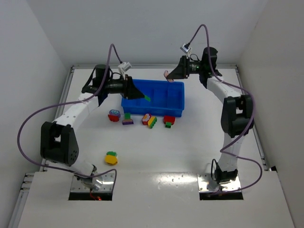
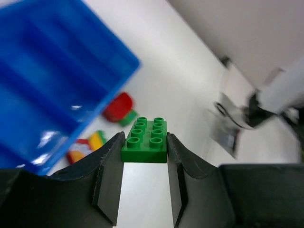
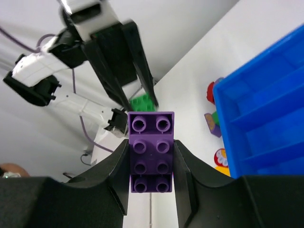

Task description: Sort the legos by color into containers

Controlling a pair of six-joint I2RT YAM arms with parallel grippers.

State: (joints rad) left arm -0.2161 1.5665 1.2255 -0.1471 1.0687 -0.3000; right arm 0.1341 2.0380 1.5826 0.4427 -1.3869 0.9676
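The blue tray (image 1: 176, 112) with its side-by-side containers sits mid-table. My left gripper (image 1: 141, 96) hangs over the tray's left end, shut on a green lego (image 1: 147, 98). In the left wrist view that green lego (image 2: 145, 141) sits across the tips of the gripper (image 2: 145, 148), studs up. My right gripper (image 1: 169, 76) hovers just beyond the tray's far wall, shut on a purple lego (image 3: 151, 152) that stands lengthwise between its fingers (image 3: 183, 166). The right wrist view also shows the green lego (image 3: 144, 102) and the tray (image 3: 266, 118).
Several loose legos lie in a row in front of the tray: a red one (image 1: 114, 115), a green-purple (image 1: 127, 119), a red-yellow (image 1: 147, 118), a yellow-green (image 1: 152, 122) and a red-green (image 1: 169, 120). A yellow-green lego (image 1: 111, 158) lies alone near the left arm's base.
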